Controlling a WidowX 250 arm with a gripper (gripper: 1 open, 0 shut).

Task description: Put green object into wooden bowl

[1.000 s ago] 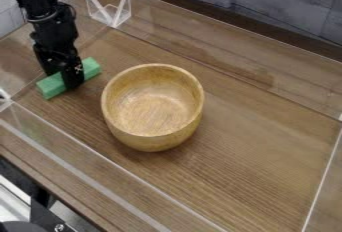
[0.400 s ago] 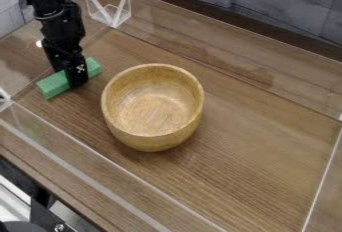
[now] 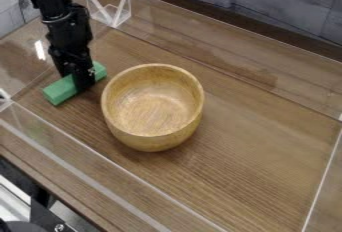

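In the camera view, the claw (image 3: 80,74) had been shifted a little towards the wooden bowl (image 3: 152,106) since the earlier frame, and the green object (image 3: 59,91) seemed to have been nudged slightly the same way. The block was seen beside the bowl, at the picture's left, outside its rim. Its long axis was slanted from lower left to upper right, with the upper end near the rim. The block was partly covered by the claw, which was placed over its upper half; the lower end was left exposed. How far the claw was opened could not be told, as its fingers were lost against the dark arm, nor could a firm grip be confirmed. Only 1 arm (image 3: 58,21) was shown. A lift and a short carry over the near rim were judged to be needed. The surface (image 3: 261,126) was wood-grained, crossed by pale lines; of the room, little could be made out.
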